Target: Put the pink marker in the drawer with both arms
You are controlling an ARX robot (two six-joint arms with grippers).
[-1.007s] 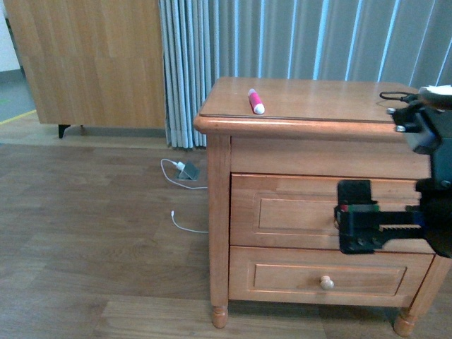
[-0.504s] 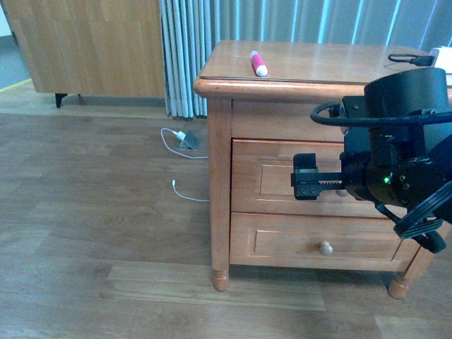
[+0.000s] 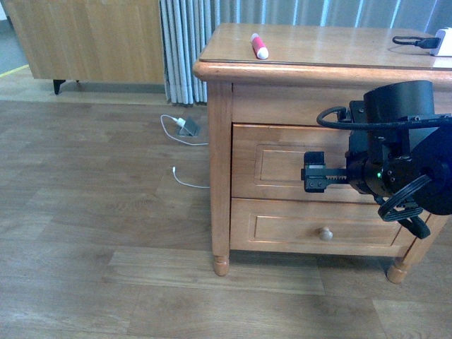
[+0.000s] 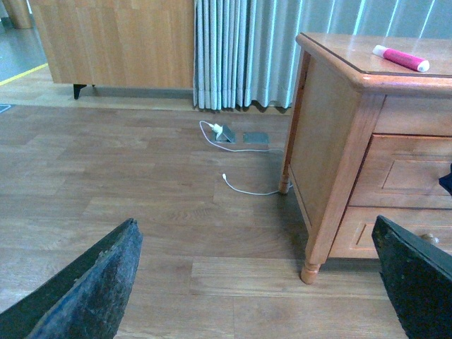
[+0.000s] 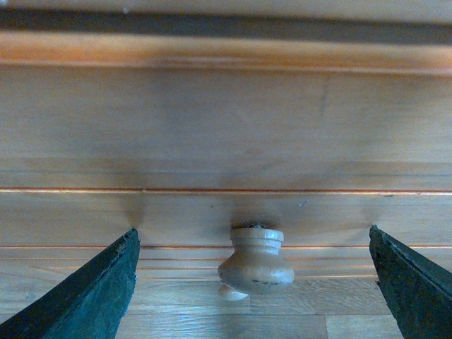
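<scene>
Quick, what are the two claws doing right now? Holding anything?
Left gripper: open, empty.
Right gripper: open, either side of the drawer knob, not gripping it.

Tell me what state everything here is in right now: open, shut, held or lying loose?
pink marker, capped, lying loose on the dresser top.
top drawer, shut.
lower drawer, shut.
right gripper, open, facing the top drawer's knob, not gripping it.
left gripper, open, empty.

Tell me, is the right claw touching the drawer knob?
Apart. The right wrist view shows the knob between the open right claw's fingers, with clear gaps on both sides.
</scene>
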